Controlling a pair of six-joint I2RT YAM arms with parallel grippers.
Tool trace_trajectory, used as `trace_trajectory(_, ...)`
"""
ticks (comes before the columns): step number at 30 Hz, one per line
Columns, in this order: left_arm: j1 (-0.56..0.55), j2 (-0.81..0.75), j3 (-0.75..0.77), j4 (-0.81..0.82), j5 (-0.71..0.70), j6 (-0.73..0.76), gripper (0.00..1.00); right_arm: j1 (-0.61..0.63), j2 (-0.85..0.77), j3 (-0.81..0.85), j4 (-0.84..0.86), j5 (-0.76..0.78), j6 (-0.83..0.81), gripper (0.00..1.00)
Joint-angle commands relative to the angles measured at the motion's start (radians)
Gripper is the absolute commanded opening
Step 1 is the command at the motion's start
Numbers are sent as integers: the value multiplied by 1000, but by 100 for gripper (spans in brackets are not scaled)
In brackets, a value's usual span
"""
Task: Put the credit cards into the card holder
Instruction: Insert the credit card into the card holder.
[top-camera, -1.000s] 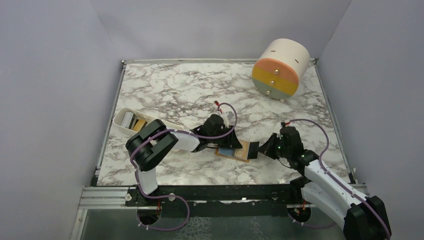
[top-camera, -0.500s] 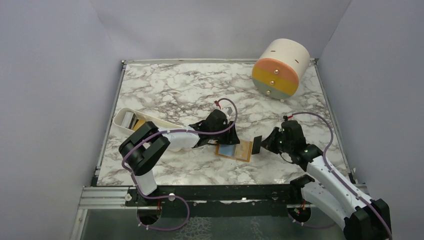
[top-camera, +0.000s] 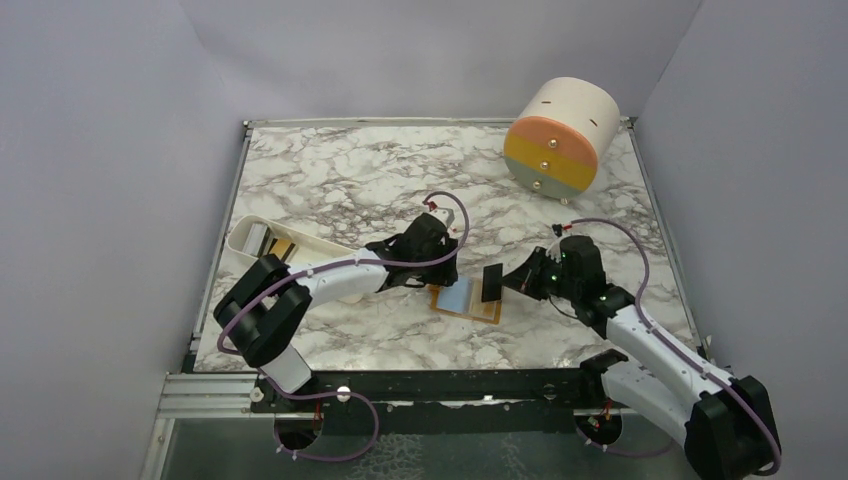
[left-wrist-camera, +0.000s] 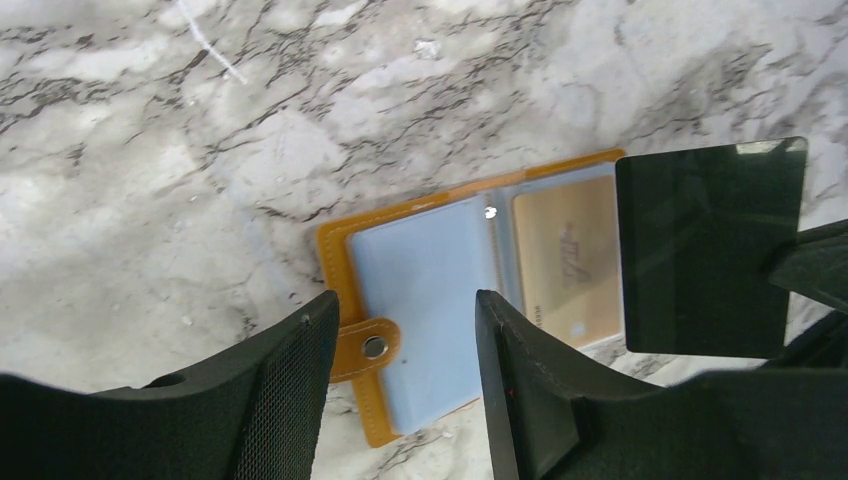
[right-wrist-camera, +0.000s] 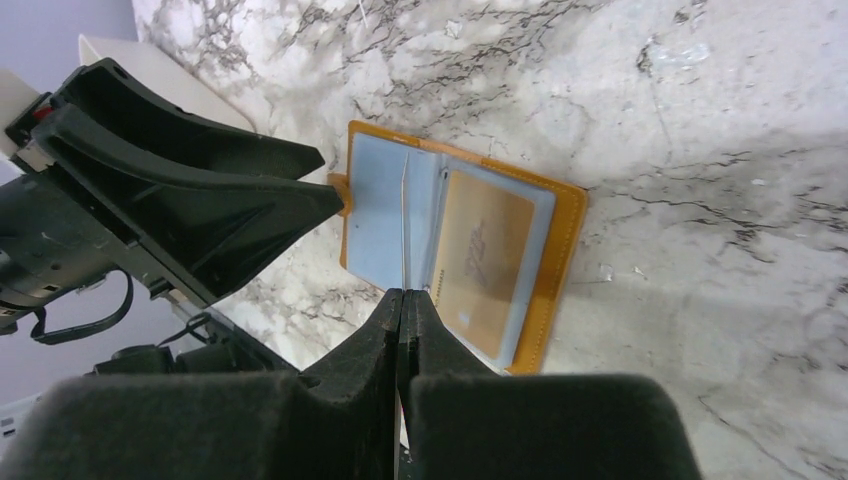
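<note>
Top external: card holder (top-camera: 466, 300) lies open between arms.
Right gripper (right-wrist-camera: 402, 305): pinches dark card (left-wrist-camera: 710, 245) over holder's right half.
Left gripper (left-wrist-camera: 405, 305): spread, empty, at snap tab (left-wrist-camera: 375, 347).

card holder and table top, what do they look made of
The card holder has an orange-tan cover that looks like matte leather or imitation leather; its strap carries a shiny, likely metal snap stud. The blue-grey sleeves look like thin see-through plastic: a golden card shows through. The table top has a white marble pattern with grey veins; stone or printed laminate, cannot tell.
</note>
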Motion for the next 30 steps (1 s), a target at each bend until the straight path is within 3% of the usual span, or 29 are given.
trace_trajectory(1,9,-28,-29,-63,-60,55,55,1,59,-41,193,-116,50,1)
trace_trajectory(15,12,-24,-100,-24,-26,23,43,1,235,-109,380,-208,79,1)
trace_trajectory(30,14,-11,-128,6,-18,14,15,1,398,-109,451,-271,33,1)
